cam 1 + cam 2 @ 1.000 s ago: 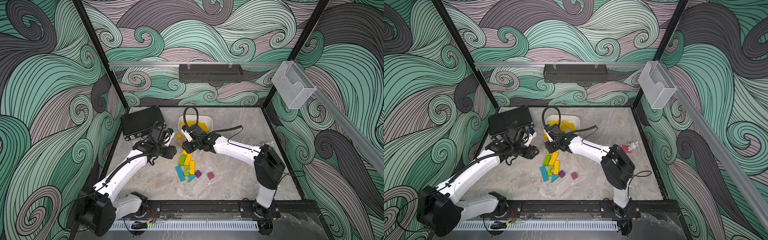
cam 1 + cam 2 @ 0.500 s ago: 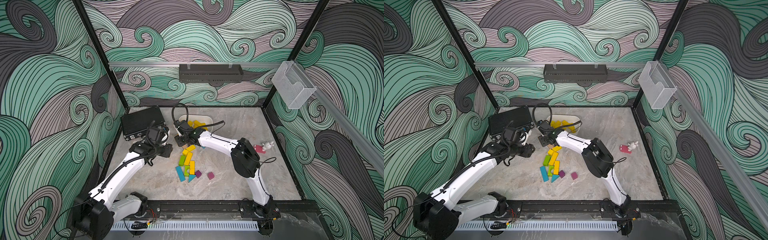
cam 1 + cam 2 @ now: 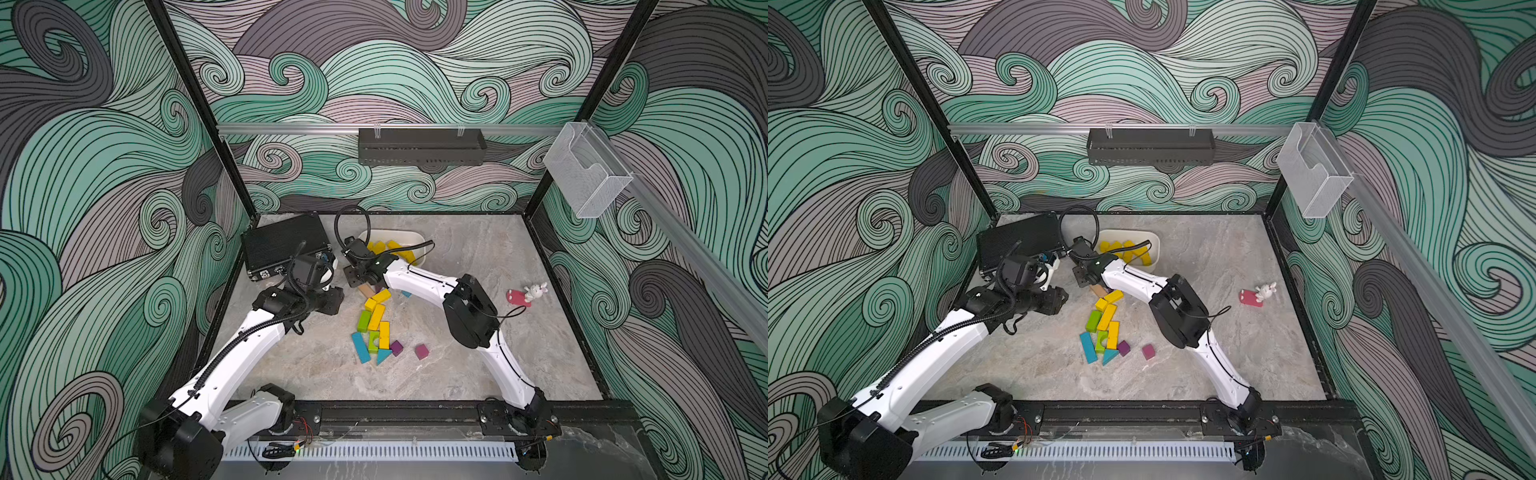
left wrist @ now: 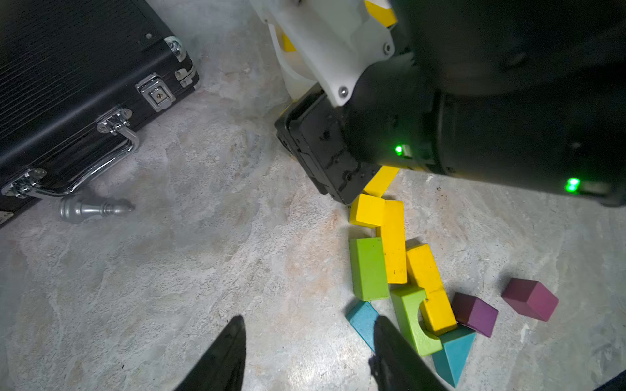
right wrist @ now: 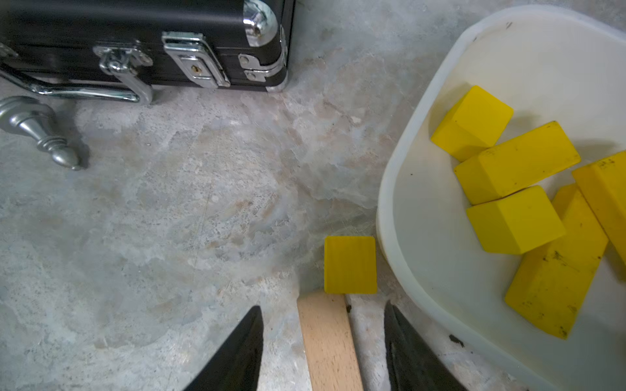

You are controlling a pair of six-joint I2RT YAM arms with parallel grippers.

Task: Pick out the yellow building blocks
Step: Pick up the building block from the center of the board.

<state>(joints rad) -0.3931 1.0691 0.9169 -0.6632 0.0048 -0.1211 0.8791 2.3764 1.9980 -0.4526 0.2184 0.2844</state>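
The right gripper (image 5: 321,308) hangs low over the table (image 5: 169,220) with its fingers apart and nothing clamped. A pale wooden bar (image 5: 330,345) lies in the gap between the fingers and touches neither. Just past the fingertips, at the far end of that bar, is one yellow cube (image 5: 350,264). It is right beside the rim of a white tub (image 5: 389,203) but outside it. Whether the cube rests on the bar's end or on the table, I cannot tell. Off to one side of this gripper, inside the tub, more yellow blocks (image 5: 518,169) are piled against each other, both cubes and bars. Well ahead of it stand a black case (image 5: 135,20) and a silver chess piece (image 5: 37,128) lying on its side.

The left gripper (image 4: 308,321) also has its fingers apart and holds nothing, over bare table. Ahead of it and to one side, more yellow pieces lie in a loose cluster. A small yellow block (image 4: 367,210) touches a long yellow bar (image 4: 393,243). Next to that is a second yellow bar (image 4: 427,287), and a third yellow bar (image 4: 382,181) is half hidden under the right arm. Mixed in with them are green blocks (image 4: 367,267) and purple cubes (image 4: 474,313). A blue block (image 4: 360,316) shows just beside one finger.
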